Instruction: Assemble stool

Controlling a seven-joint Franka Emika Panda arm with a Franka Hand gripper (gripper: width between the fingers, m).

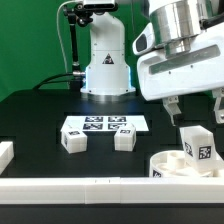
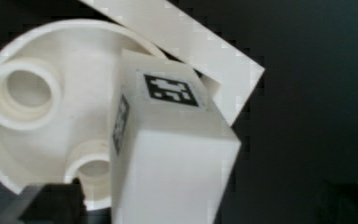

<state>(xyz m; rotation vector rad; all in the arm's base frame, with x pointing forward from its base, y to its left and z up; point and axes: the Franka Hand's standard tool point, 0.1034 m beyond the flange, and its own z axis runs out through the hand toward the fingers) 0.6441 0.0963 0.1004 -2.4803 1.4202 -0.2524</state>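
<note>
The stool's round white seat (image 1: pixel 172 160) lies at the exterior view's lower right, with a tag on its side. One blocky white leg (image 1: pixel 198 148) stands upright in it, tag facing out. My gripper (image 1: pixel 197 108) hangs just above that leg, open, its fingers (image 1: pixel 175 105) spread to either side and not touching it. In the wrist view the leg (image 2: pixel 176 140) runs up between my dark fingertips (image 2: pixel 51 205), with a gap at its side, over the seat (image 2: pixel 43 60) and its round holes. Two more legs (image 1: pixel 73 141) (image 1: pixel 124 139) lie loose in front of the marker board.
The marker board (image 1: pixel 97 124) lies flat mid-table before the robot base (image 1: pixel 105 70). A long white border rail (image 1: pixel 90 188) runs along the front edge. A white block (image 1: pixel 5 155) sits at the exterior view's left edge.
</note>
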